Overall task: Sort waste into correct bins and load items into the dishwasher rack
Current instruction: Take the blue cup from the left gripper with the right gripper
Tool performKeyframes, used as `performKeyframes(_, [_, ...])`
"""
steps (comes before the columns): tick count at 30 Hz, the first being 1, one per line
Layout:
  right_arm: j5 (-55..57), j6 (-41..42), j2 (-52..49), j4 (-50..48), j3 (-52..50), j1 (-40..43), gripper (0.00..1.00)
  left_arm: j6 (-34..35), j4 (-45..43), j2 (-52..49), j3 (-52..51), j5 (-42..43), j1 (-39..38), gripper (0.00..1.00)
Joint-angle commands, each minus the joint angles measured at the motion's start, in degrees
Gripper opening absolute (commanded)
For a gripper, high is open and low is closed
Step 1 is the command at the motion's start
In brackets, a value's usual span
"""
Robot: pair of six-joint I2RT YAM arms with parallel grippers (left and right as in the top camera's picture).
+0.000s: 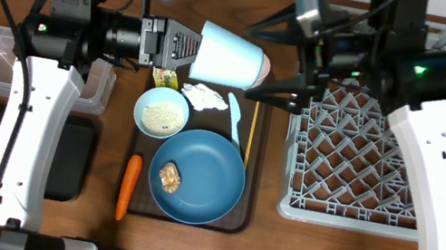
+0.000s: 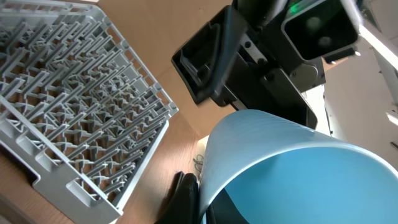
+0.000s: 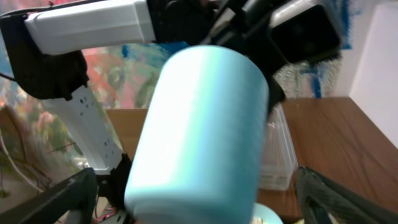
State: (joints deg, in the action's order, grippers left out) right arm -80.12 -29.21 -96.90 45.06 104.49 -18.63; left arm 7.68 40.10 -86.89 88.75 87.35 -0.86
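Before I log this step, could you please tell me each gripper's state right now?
Left gripper: closed, holding the light blue cup by its rim.
Right gripper: open, jaws either side of that cup, holding nothing.

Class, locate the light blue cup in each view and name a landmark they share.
Overhead: cup top centre, held sideways.
Left wrist: cup fills lower right.
Right wrist: cup centre.
Shared: left gripper holding its rim.
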Motion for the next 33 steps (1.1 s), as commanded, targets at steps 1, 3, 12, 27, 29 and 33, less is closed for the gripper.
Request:
performKeyframes(1, [2.0, 4.6, -0.1, -1.2, 0.5, -2.8, 0.86, 0.1, -0.1, 0.1, 0.3, 2.2, -0.1, 0.06])
performKeyframes(3, [4.9, 6.5, -0.1, -1.9, 0.5, -4.0, 0.79, 0.1, -0.1, 0.1, 0.3, 2.2, -0.1, 0.06])
performKeyframes(12, [10.9, 11.6, -0.1, -2.9, 0.5, -4.7, 0.64, 0.1, -0.5, 0.1, 0.3, 2.2, -0.1, 0.06])
performKeyframes(27, [11.8, 16.0, 0.2, -2.7, 0.5, -2.2, 0.46, 0.1, -0.8, 0.1, 0.3, 2.0, -0.1, 0.55])
performKeyframes(29, [13.7, 18.3, 0.5, -2.4, 0.5, -0.3, 0.43, 0.1, -0.8, 0.1, 0.3, 2.0, -0.1, 0.57])
performKeyframes(33, [14.5, 20.2, 1.7, -0.5, 0.5, 4.5, 0.43, 0.1, -1.5, 0.1, 0.3, 2.0, -0.1, 0.57])
